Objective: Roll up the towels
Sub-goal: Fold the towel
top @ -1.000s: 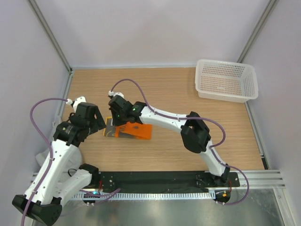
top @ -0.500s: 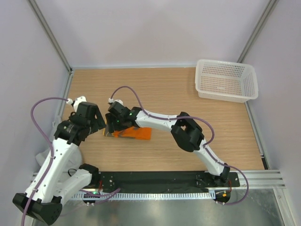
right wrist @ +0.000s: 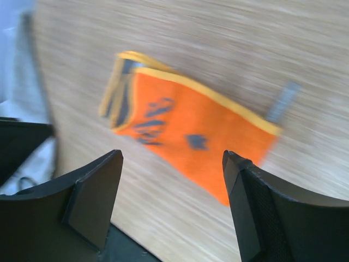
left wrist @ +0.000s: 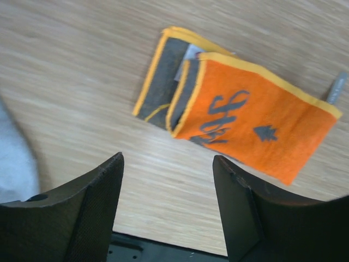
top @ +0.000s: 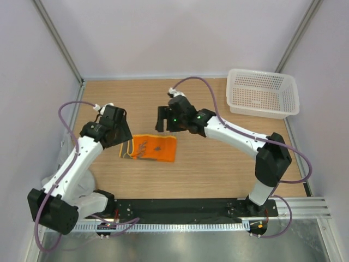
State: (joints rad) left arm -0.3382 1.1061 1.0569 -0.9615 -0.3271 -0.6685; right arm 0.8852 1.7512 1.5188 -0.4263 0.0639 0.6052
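Holdings at this moment, entered by the owner of both sets of jaws. Item: orange towel (top: 155,148), a soft woven cloth with a yellow hem and dark grey print. It is folded flat into a long rectangle, with a dark grey flap turned back at its left end. It lies on the table (top: 218,164), towards the left edge and nearer the near edge than the far one. Its long axis runs left to right, roughly along the near edge and slightly tilted, and no turn of a roll has been started. Item: left gripper (left wrist: 167,164), dark textured pads, jaws apart and empty. It sits just beside the towel's flapped left end, so I judge this the nearer arm for starting a roll along the long axis. Item: right gripper (right wrist: 172,158), jaws spread wide with nothing between them. It is beyond the towel's far long side, apart from the cloth. Item: grey towel (left wrist: 13,158), a pale soft mass at the table's left edge, blurred, so I cannot tell its shape. Item: basket (top: 262,94), white perforated plastic, in the far right corner, well apart from both jaws.
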